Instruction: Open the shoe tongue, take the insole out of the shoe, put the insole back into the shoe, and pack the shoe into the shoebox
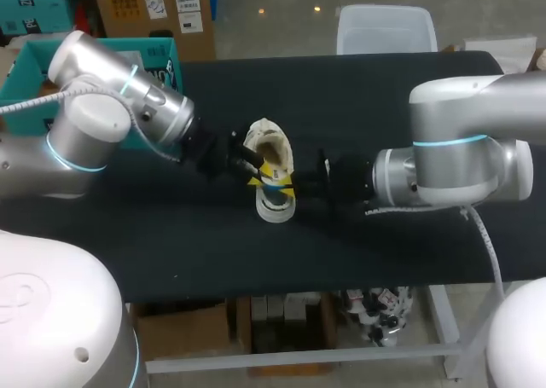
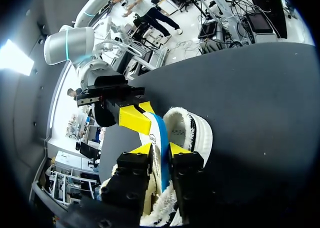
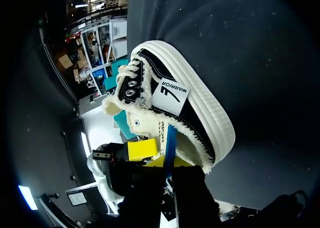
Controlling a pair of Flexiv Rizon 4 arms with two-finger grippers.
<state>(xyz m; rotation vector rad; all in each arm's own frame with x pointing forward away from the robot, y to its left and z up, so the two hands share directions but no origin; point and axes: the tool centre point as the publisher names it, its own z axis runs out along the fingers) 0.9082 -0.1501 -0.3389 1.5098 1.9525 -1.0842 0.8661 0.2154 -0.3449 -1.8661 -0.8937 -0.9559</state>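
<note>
Middle of the black table point(image 1: 409, 98): the shoe point(image 1: 271, 149), heel toward 6 o'clock, toe and fleecy tongue toward 12 o'clock in the head view. Set against it from 9 o'clock, the left gripper point(image 2: 161, 150); from 3 o'clock, the right gripper point(image 3: 171, 163); yellow tips almost meeting over the shoe.

Standing on edge above the opening: the blue-backed insole point(image 2: 161, 138). Left claw pressed onto it from both sides, a plain pinch in the left wrist view. Right claw apparently clamped on the same strip a little further along, though hard to confirm with so much dark housing in the way.

Most likely the insole step, with the insole partway between inside and outside; coming out or going back in, not decidable here.

For a clean job:
- Let one pinch do the pulling and the other merely steady, so as not to buckle the foam.
- Travel along the shoe's length, on the 12-to-6 line, never across it, to avoid dragging the shoe sideways.
- Aim the insole's toe end at the toe cap.
- Mind the fleece: likely to snag and lift the light shoe off the table, so slow down at any tilt.
- Let go only with the insole fully clear or lying flat inside.
</note>
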